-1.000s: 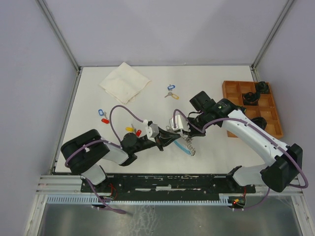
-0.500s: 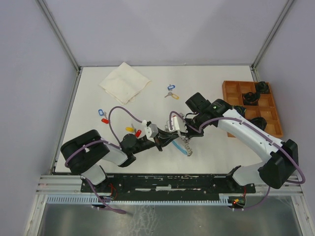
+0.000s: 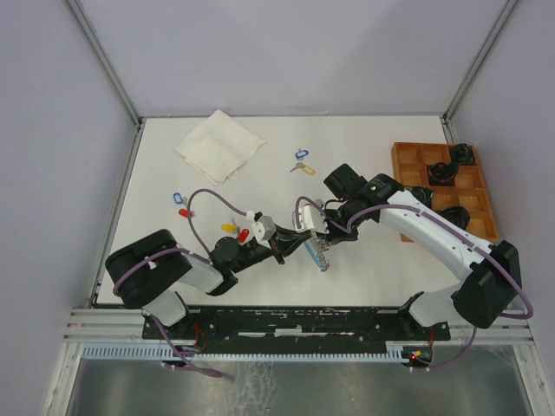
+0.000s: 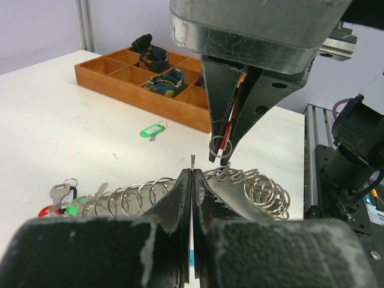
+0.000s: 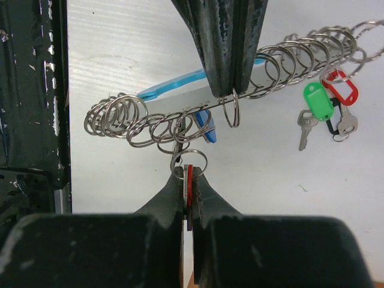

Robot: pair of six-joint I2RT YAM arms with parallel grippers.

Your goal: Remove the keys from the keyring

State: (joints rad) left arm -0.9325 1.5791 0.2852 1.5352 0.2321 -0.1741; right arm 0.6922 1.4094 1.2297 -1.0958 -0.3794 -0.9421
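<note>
Both arms are stretched low over the table [image 3: 373, 147], with fingertips nearly met at its near middle. There the keyring [image 5: 174, 99] is pinched by the fully closed left gripper [image 4: 192, 178]. The right gripper [image 5: 189, 180] is clamped on a red tag [image 5: 189, 201]. Tagged keys [image 5: 306, 127] hang at one end of the keyring.

You see: keyring [image 5: 171, 86] of bright polished metal loops, glossy blue plastic band; keys [image 5: 305, 127] silvery metal; tray [image 4: 132, 95] matt wood.
</note>
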